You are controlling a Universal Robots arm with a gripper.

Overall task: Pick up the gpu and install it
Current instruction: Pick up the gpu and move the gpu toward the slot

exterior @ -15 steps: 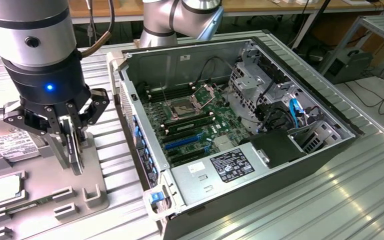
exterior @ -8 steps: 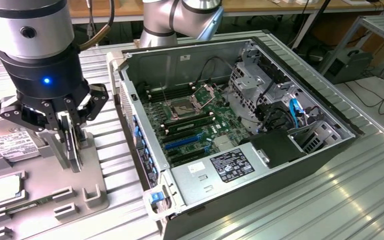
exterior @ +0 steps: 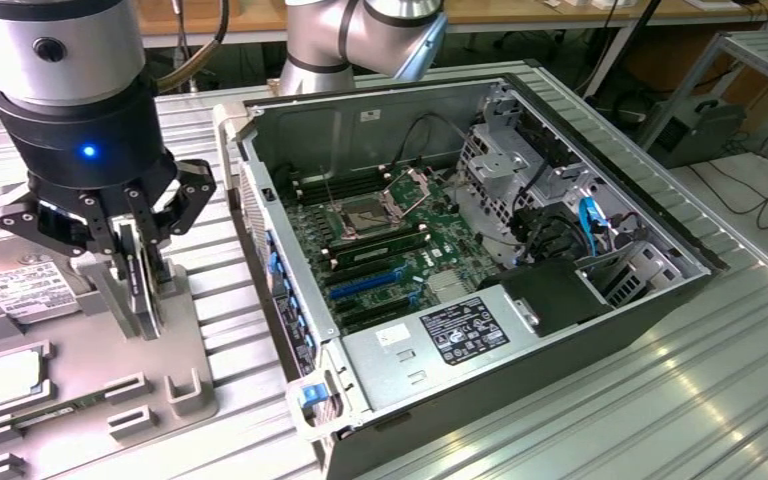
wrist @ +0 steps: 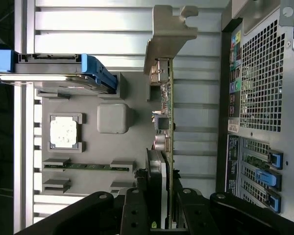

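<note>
From where I stand, the end effector [exterior: 137, 255] at the exterior view's left is clenched on the gpu [exterior: 148, 290], one finger on each face of the card. It grips the card on edge and upright, probably so that the contact edge points down, ready for a slot. The lower edge sits at the upright post of the grey parts tray [exterior: 191, 335]; I cannot tell whether it has cleared the post. In the wrist view the silver bracket [wrist: 169, 34] is at the end far from the fingers, and the black fan shroud [wrist: 154, 166] lies close to them.

The tray keeps each part in its own pocket, so nothing slides. The hard drive [exterior: 17, 290] with its white label lies toward the left edge of the exterior view, the processor chip [exterior: 11, 378] below it, and a memory stick [exterior: 57, 410] near the lower left.

The computer case [exterior: 651, 230] lies on its side on the table [exterior: 624, 400] with the panel off, mid-frame, which leaves the motherboard [exterior: 384, 250] facing upward. Inside it are an open processor socket [exterior: 364, 212], blue expansion slots [exterior: 364, 285] and the power supply [exterior: 491, 325].
</note>
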